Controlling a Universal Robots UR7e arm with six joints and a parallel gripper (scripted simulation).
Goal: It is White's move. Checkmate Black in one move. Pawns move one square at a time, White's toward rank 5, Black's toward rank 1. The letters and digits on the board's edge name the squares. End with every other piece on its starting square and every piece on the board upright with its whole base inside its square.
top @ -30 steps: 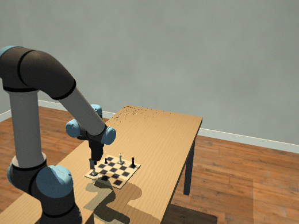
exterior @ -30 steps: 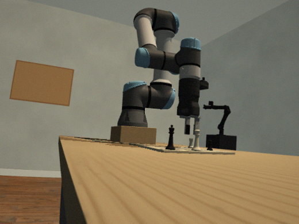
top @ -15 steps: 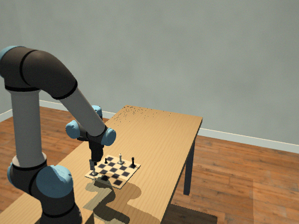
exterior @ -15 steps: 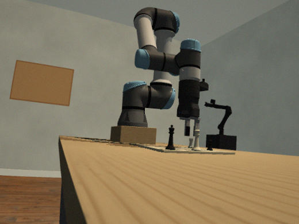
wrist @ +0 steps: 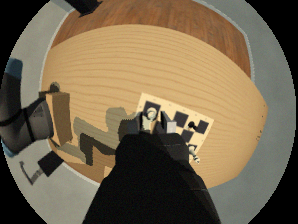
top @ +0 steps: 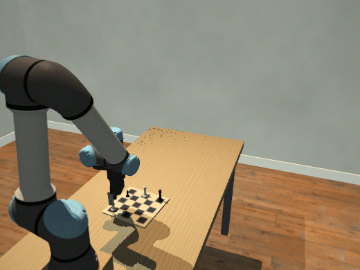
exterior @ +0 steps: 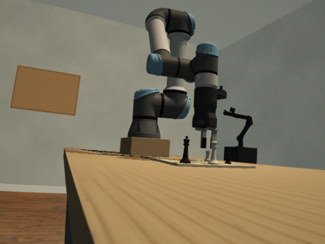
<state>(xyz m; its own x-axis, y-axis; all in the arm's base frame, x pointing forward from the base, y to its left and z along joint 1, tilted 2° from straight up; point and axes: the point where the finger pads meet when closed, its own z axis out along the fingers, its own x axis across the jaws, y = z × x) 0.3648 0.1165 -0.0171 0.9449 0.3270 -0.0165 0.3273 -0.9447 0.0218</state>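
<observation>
Here your dark two-finger gripper (top: pixel 111 199) hangs spread and empty, directly above the small white chess piece (top: pixel 113 208) at the corner of the chequered wooden board (top: pixel 155 211); you look to be approaching the grasp; next, lower straight down, fingers straddling it, then close; to its right stand the tall white piece (top: pixel 145 191) and the tall black piece (top: pixel 160 196).
</observation>
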